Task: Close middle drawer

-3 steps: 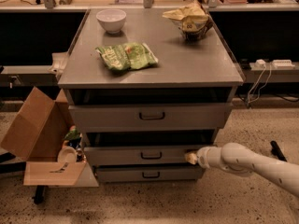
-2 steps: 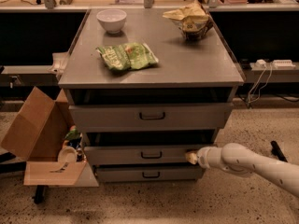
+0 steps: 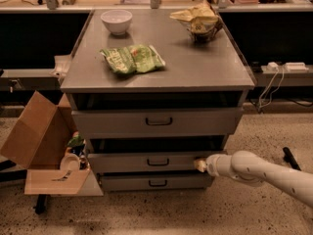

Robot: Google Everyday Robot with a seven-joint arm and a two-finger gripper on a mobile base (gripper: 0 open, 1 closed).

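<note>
Well, surface [image 3: 195, 67]: grey cabinet top over three drawers.
top drawer [image 3: 117, 124]: tallest front, slightly out.
middle drawer [image 3: 127, 161]: slightly out, between top drawer and thin bottom drawer [image 3: 127, 182].
tool [image 3: 199, 165]: touching the middle drawer's right front end; how wide it stands, cannot tell.

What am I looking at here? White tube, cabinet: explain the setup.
There is one camera view, looking down at the front of a grey metal three-drawer cabinet. The white tube entering from the right is the robot's single white arm. Its tool is at the right end of the grey metal middle drawer, which looks partly open. On top lie a white bowl, a green snack bag and a crumpled yellow bag. A brown cardboard box stands beside the cabinet.
</note>
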